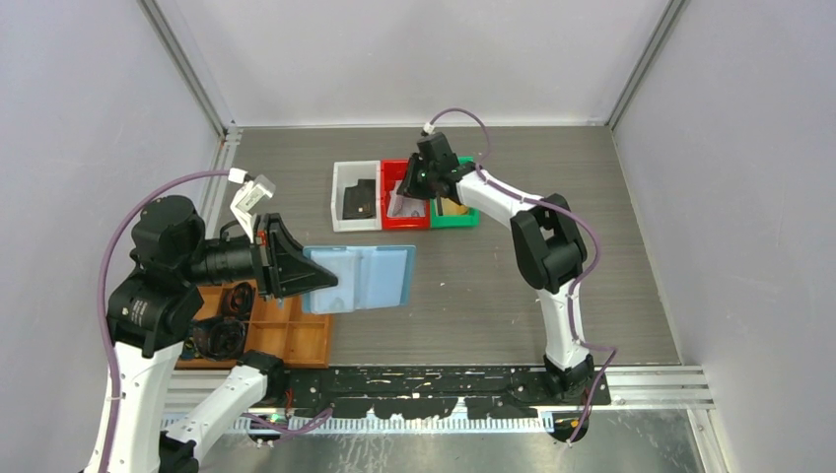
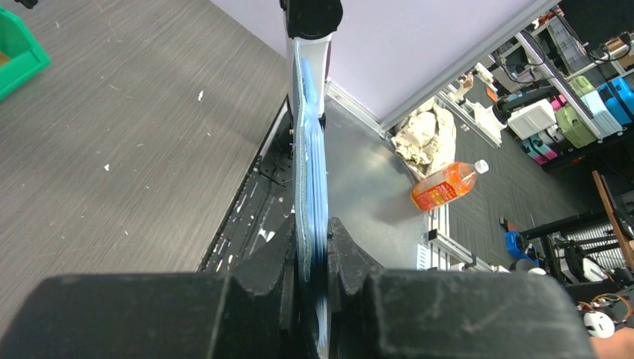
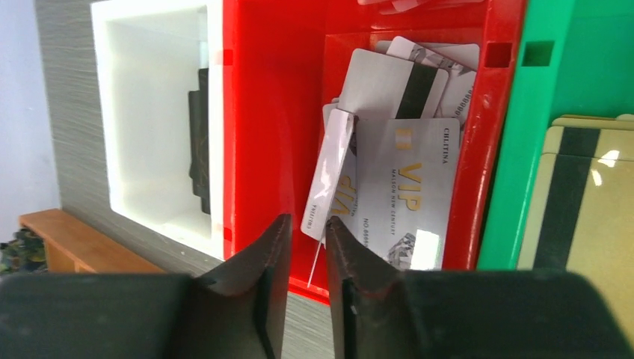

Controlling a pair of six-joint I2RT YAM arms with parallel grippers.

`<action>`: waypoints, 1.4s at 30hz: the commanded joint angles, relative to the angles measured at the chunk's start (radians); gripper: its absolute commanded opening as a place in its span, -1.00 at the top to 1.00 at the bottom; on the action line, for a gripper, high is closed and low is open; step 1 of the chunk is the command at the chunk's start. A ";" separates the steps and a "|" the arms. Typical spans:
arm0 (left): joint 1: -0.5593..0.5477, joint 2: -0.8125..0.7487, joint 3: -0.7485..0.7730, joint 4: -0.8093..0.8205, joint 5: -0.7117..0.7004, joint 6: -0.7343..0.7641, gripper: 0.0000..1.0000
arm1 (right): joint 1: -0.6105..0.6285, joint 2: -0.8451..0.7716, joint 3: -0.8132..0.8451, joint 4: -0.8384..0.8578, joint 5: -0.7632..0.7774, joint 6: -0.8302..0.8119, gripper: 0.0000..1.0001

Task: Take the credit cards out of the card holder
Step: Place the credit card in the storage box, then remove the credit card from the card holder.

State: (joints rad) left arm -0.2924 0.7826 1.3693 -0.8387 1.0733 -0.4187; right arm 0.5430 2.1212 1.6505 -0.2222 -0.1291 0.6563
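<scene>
Your left gripper point(image 2: 312, 228) is clamped on one edge of the holder point(image 2: 310, 149), which is spread open in the air, high above the table. Your right gripper point(image 3: 304, 224) has its jaws slightly apart over the red bin point(image 3: 262, 112). One card point(image 3: 330, 172) stands on edge just past the tips, among the other cards point(image 3: 415, 187) lying in that bin.

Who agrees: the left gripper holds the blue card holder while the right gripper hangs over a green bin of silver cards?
No: the right wrist view shows the right gripper over a red bin of silver cards. The left gripper holds the card holder.
</scene>
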 commanded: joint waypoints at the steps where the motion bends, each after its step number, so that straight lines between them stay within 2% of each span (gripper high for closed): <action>1: 0.002 0.000 0.008 0.039 -0.002 -0.015 1.00 | 0.027 -0.076 0.039 -0.027 0.114 -0.049 0.30; 4: 0.002 -0.006 0.001 0.041 -0.002 -0.015 1.00 | 0.045 -0.141 0.043 -0.064 0.189 -0.077 0.00; 7: 0.002 -0.008 -0.006 0.027 -0.002 0.002 1.00 | 0.050 -0.245 0.046 -0.092 0.219 -0.088 -0.13; 11: 0.002 -0.005 -0.021 0.004 -0.004 0.043 1.00 | 0.049 -0.447 0.001 -0.061 0.163 -0.084 -0.37; 15: 0.002 0.000 -0.036 -0.042 0.013 0.114 1.00 | 0.033 -0.651 -0.100 0.083 -0.195 -0.017 -0.62; 18: 0.002 0.009 -0.035 -0.093 0.028 0.183 1.00 | 0.029 -0.736 -0.218 0.355 -0.504 0.148 -0.81; 21: 0.002 0.030 -0.018 -0.168 0.032 0.267 1.00 | 0.052 -0.788 -0.314 0.525 -0.617 0.281 -0.91; 25: 0.002 0.060 0.007 -0.259 0.035 0.352 1.00 | 0.135 -0.846 -0.403 0.558 -0.662 0.280 -0.91; 31: 0.002 0.096 0.038 -0.308 0.058 0.380 1.00 | 0.285 -0.884 -0.429 0.368 -0.687 0.110 -0.81; 37: 0.002 0.120 0.065 -0.354 0.046 0.414 1.00 | 0.376 -0.899 -0.449 0.324 -0.687 0.077 -0.60; 42: 0.001 0.147 0.103 -0.394 0.039 0.451 1.00 | 0.415 -0.900 -0.465 0.245 -0.659 0.036 -0.31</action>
State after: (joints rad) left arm -0.2924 0.9169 1.4109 -1.1992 1.0851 -0.0162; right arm 0.9375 1.2606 1.1946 0.0624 -0.7959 0.7460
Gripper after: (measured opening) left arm 0.141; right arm 0.704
